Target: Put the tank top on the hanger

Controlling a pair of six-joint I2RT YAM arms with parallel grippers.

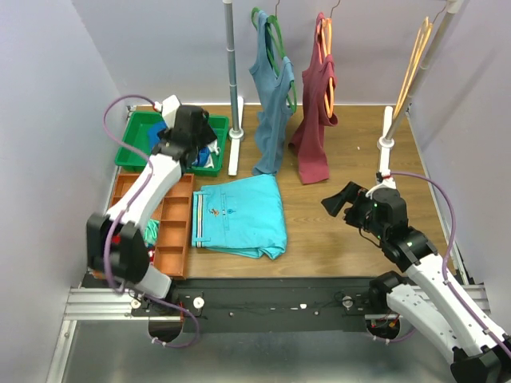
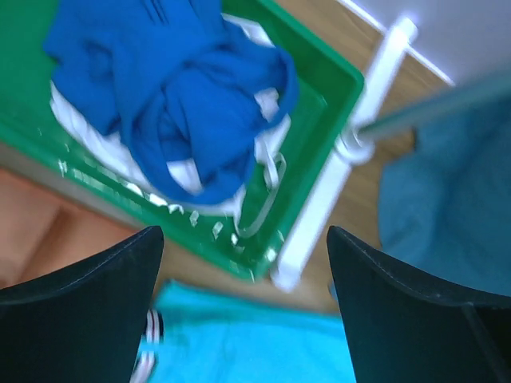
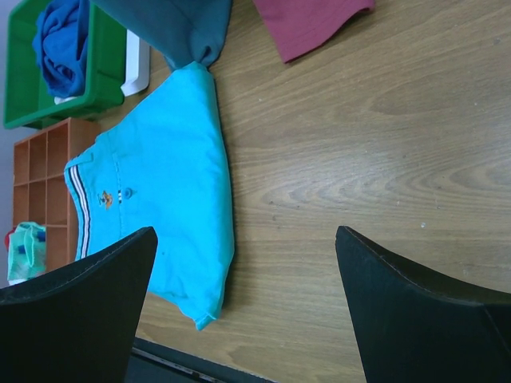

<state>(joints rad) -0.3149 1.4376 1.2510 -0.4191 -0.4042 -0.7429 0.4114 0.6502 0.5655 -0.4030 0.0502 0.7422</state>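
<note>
The royal blue tank top [image 2: 176, 88] lies crumpled on white cloth in a green bin [image 2: 319, 144] at the back left; it also shows in the right wrist view [image 3: 60, 40]. My left gripper [image 2: 243, 239] hovers open over the bin's near rim [image 1: 200, 134], short of the tank top, with nothing between its fingers. The light-orange hanger [image 1: 417, 56] hangs bare on the rack at the back right. My right gripper [image 3: 245, 239] is open and holds nothing; it sits over bare wood at the right [image 1: 339, 199], well below the hanger.
A folded turquoise garment [image 1: 238, 214] lies mid-table. A grey-blue tank top [image 1: 271, 104] on a green hanger and a maroon top [image 1: 315, 120] hang from the rack. An orange compartment tray [image 1: 172, 223] sits left, and a rack post [image 1: 233, 80] stands beside the bin.
</note>
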